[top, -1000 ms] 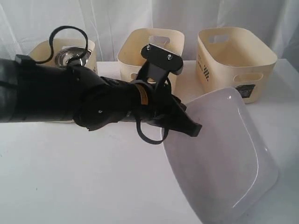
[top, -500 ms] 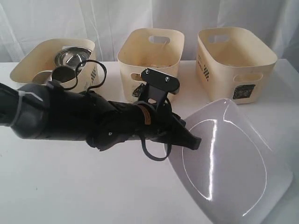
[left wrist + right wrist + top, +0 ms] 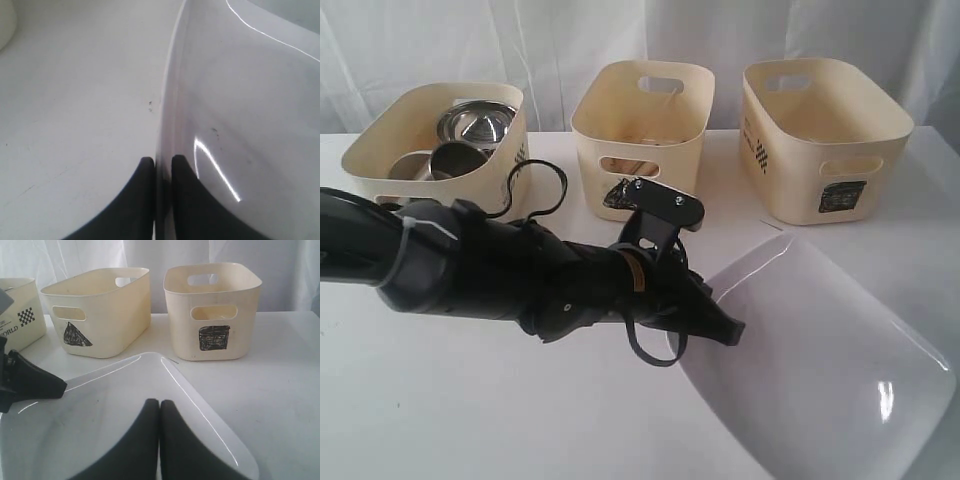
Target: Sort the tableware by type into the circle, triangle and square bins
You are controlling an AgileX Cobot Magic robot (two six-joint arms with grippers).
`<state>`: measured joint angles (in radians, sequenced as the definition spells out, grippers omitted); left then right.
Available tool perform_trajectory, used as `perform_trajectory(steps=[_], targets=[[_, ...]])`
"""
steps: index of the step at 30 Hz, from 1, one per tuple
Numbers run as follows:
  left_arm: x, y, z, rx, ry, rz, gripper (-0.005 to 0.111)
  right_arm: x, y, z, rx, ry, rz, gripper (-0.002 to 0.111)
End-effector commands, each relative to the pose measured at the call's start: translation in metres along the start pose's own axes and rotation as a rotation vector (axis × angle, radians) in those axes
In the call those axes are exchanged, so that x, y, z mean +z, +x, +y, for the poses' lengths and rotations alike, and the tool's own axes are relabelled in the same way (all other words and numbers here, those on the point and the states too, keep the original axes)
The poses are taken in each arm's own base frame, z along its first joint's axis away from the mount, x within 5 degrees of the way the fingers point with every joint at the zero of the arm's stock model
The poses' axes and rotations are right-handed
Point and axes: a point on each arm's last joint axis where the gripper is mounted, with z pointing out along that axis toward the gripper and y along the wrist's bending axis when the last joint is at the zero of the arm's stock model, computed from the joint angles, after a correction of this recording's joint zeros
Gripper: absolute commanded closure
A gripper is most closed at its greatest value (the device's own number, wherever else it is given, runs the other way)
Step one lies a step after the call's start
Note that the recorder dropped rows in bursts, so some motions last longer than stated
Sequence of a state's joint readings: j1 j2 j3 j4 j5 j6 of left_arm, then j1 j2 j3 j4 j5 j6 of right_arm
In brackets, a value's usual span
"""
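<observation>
Left gripper (image 3: 162,158) has its jaws nearly closed, one on each side of the thin rim of the large white plate (image 3: 820,370), pinching it at the edge nearest the middle of the table (image 3: 470,410). The plate sits at the front right, tipped up on the gripped side, well clear of the three cream bins (image 3: 640,110) lined up along the back. The right gripper (image 3: 159,401) is closed and empty, held back off the plate and pointing almost level.

The plate looks stiff and glossy, so I would expect it to be slippery between the pads and fairly heavy for so small a bite. Held by one edge, its weight hangs far out from the pinch, and it probably wants to swing or slide down. If it is ceramic, a drop onto the table could chip it. The rim is the only place to take hold of it; a deeper bite at the middle of a side seems safest, with the other gripper steadying the far edge.
</observation>
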<state>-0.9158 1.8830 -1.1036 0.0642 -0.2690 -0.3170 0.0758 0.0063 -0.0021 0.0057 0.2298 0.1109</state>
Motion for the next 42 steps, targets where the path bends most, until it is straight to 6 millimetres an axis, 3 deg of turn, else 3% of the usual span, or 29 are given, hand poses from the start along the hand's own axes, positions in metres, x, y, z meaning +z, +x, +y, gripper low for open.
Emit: perform_trajectory(steps=[1,22,40,42], targets=[[0.002,0.012,0.0,0.049,-0.009,0.085,0.107,0.0,0.0,0.0,0.001,0.005,-0.013,0.108],[0.02,0.031,0.004,0.043,-0.019,0.144,0.107,0.0,0.0,0.0,0.001,0.005,-0.013,0.108],[0.021,0.033,0.004,0.047,-0.02,0.155,0.106,0.0,0.0,0.0,0.001,0.005,-0.013,0.108],[0.021,0.033,0.004,0.051,-0.019,0.152,0.102,0.0,0.0,0.0,0.001,0.005,-0.013,0.108]])
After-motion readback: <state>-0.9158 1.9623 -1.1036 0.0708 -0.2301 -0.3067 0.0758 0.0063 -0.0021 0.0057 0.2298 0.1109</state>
